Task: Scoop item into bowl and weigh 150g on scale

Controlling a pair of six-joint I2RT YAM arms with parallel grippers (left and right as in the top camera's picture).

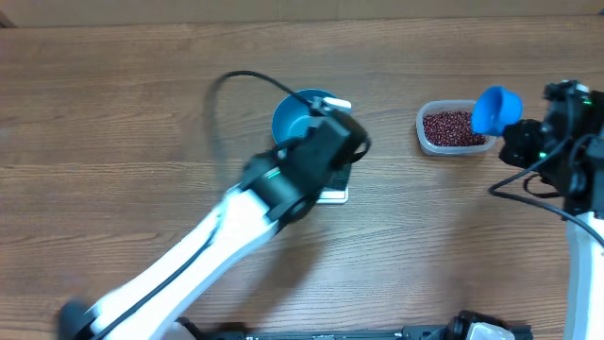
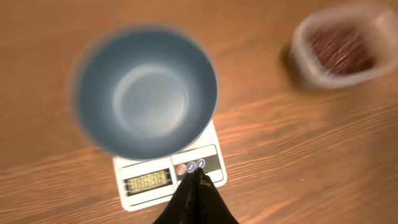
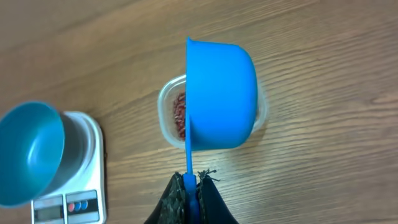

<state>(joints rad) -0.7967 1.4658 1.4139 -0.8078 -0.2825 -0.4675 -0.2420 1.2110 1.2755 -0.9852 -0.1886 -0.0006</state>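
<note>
Showing the beans [image 1: 453, 126] heaped in the clear tub [image 1: 422, 123] at the right, none in the bowl [image 1: 294, 118] yet. The empty bowl sits on the scale [image 1: 335, 195] for weighing. Clamping the right gripper [image 3: 189, 186] on the scoop [image 3: 221, 93], tipped sideways above the tub. Pointing the closed, empty left gripper [image 2: 198, 177] at the scale's buttons, drawing back after switching the scale on. Stretching the left arm [image 1: 189, 255] across the surface [image 1: 113, 94], partly hiding the scale from overhead.

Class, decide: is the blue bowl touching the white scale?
Touching. The right wrist view shows the bowl sitting on top of the scale with no gap beneath it. The left wrist view agrees.
</note>
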